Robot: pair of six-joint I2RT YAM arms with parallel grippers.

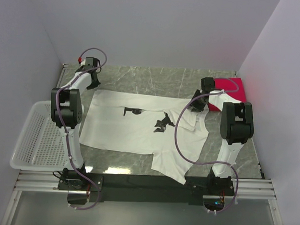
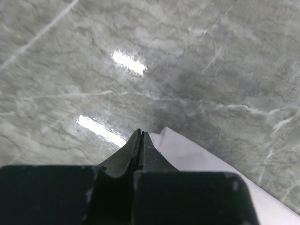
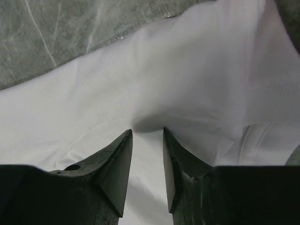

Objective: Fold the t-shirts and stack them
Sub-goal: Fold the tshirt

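— Where does the white t-shirt lie?
— The white t-shirt [image 1: 139,132] lies spread across the middle of the table [image 1: 156,75], with its black print [image 1: 162,124] facing up. Its straight hem runs along the side nearest the left edge. One sleeve reaches down toward the near edge, between my two bases. On the right side, around the collar, the cloth is bunched and wrinkled.

— And the red one?
— The red t-shirt [image 1: 233,86] sits folded in the far right corner, apart from the white one. My right arm stands partly in front of it.

— What about your left fingers?
— My left gripper [image 2: 139,136] is near the far left corner. Its fingers are pressed flat together, and I see nothing between them. The tips point down at bare marble, and a corner of the white cloth lies just beside them, to the right in my wrist view. I cannot tell whether the tips touch the table.

— And the right?
— My right gripper [image 3: 147,138] hangs over the wrinkled right part of the white shirt, its fingers apart with a narrow gap. A raised fold of cloth sits just beyond the tips. The gap itself shows only cloth lying below, none of it pinched.

— Anything else nearby?
— A white mesh basket [image 1: 37,137] stands on the near left corner of the table, beside my left arm.
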